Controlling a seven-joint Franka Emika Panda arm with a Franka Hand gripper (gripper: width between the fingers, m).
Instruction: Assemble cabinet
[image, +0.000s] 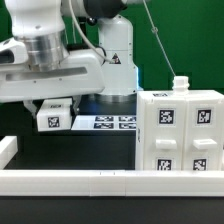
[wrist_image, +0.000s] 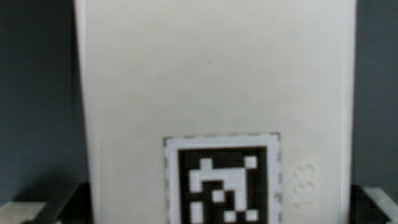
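The cabinet (image: 176, 132) is a large white box with several square tags on its faces, standing at the exterior view's right with a small white knob (image: 180, 84) on top. My gripper (image: 55, 106) is at the exterior view's left, shut on a white tagged panel (image: 52, 119) and holding it above the table, apart from the cabinet. In the wrist view the panel (wrist_image: 214, 90) fills most of the frame, its tag (wrist_image: 222, 180) near the jaws. My gripper (wrist_image: 214, 208) has a dark finger on either side of it.
The marker board (image: 112, 123) lies flat on the dark table behind the held panel. A white rail (image: 90, 181) runs along the front, with a side rail running back at the exterior view's left (image: 6, 148). A green curtain is behind.
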